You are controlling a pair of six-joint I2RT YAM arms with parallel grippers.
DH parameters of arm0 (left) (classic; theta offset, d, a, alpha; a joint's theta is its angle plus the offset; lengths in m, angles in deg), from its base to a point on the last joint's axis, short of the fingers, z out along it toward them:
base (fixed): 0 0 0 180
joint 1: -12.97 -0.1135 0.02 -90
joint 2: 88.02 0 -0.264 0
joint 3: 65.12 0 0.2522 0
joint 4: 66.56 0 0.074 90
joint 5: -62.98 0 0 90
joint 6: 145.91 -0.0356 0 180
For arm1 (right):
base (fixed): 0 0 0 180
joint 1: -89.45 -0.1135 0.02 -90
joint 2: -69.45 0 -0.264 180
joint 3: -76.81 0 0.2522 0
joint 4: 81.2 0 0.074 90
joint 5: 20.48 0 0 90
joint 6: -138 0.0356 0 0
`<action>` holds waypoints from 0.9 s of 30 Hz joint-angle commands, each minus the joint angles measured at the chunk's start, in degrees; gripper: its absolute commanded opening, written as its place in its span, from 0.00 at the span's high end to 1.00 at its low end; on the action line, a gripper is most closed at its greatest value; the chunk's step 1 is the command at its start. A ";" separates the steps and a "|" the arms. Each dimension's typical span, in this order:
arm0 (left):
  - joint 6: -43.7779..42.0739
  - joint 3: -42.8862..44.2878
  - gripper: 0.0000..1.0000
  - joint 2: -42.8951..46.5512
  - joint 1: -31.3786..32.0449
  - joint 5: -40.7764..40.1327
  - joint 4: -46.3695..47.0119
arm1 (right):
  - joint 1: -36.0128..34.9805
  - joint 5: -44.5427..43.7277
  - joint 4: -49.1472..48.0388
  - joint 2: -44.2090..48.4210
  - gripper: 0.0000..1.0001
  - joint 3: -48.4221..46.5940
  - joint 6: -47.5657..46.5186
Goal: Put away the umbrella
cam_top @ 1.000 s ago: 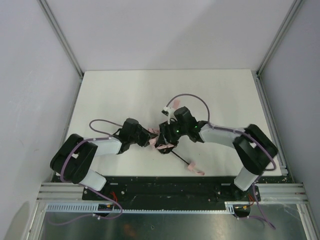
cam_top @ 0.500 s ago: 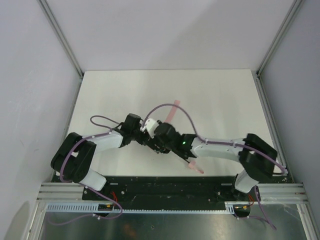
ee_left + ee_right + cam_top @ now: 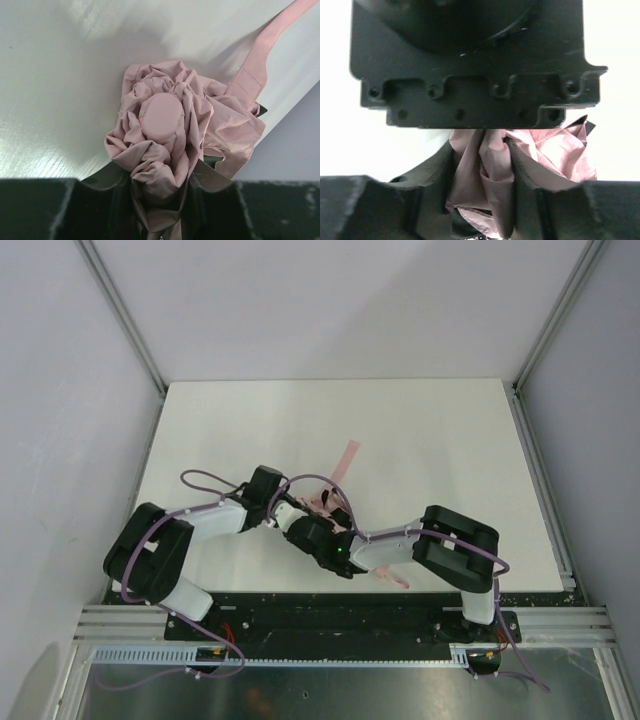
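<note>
The pale pink umbrella (image 3: pixel 322 502) lies bunched at the table's front centre, between both arms. Its strap (image 3: pixel 345 457) trails up and right; its handle (image 3: pixel 392 577) shows near the front edge. In the left wrist view the crumpled fabric (image 3: pixel 170 130) with its round cap faces the camera, the strap (image 3: pixel 257 65) running up right. My left gripper (image 3: pixel 160 187) is shut on the umbrella fabric. My right gripper (image 3: pixel 481 172) is closing on a fold of the pink fabric (image 3: pixel 485 175), right against the left gripper's black body (image 3: pixel 470 55). The shaft is hidden.
The white table (image 3: pixel 250 430) is walled by grey panels and aluminium posts. Purple cables (image 3: pixel 205 480) loop off both arms. The black mounting rail (image 3: pixel 330 615) runs along the front edge.
My right arm has folded in and swung left, its gripper moving down-left onto the umbrella beside the left gripper. The left arm has barely moved.
</note>
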 commanded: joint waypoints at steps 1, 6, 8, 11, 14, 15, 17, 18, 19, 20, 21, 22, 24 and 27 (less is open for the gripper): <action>0.70 -0.21 1.00 -1.58 -0.34 -0.45 -7.97 | 1.52 -1.69 4.81 -5.39 0.72 0.93 5.18; -1.02 0.69 0.92 -0.35 -0.47 -1.19 -7.67 | 4.31 2.72 8.18 -6.99 0.98 2.21 9.85; -2.17 1.10 0.74 0.44 -0.96 -2.05 -7.19 | 5.79 7.17 9.40 -7.14 0.99 3.03 11.65; -4.68 1.42 0.43 2.09 -2.35 -2.84 -5.59 | 8.36 15.86 10.17 -7.09 1.00 4.66 14.89; -8.63 2.08 0.16 4.42 -4.14 -3.34 -3.67 | 11.02 25.25 9.97 -6.87 1.00 6.28 17.74; -9.90 2.19 0.12 5.44 -4.94 -3.22 -3.21 | 11.90 28.15 9.49 -6.75 1.00 6.87 18.55; -11.51 1.37 0.04 7.93 -6.73 -2.83 -1.55 | 13.75 32.78 8.44 -6.79 1.00 7.89 20.15; -12.04 0.51 0.02 9.43 -7.60 -2.48 -0.44 | 14.76 35.25 7.76 -6.97 1.00 8.29 20.81; -12.44 -0.31 0.01 10.88 -8.57 -2.18 0.82 | 15.75 37.58 7.12 -7.20 1.00 8.62 21.45; -12.77 -1.29 0.01 12.53 -9.44 -1.50 2.11 | 16.68 39.85 6.53 -7.57 1.00 8.83 21.95; -13.11 -2.00 0.01 13.67 -10.14 -0.76 4.07 | 17.59 41.90 6.02 -7.93 1.00 8.98 22.55; -13.37 -2.80 0.01 14.67 -10.58 0.13 6.24 | 18.44 43.99 5.54 -8.25 1.00 9.01 23.24; -13.13 -3.99 0.01 15.21 -10.87 2.58 9.40 | 20.17 48.12 4.57 -8.86 1.00 8.99 25.10; -10.96 -5.40 0.01 13.29 -9.97 6.11 12.22 | 23.47 55.49 3.29 -10.17 1.00 8.82 28.72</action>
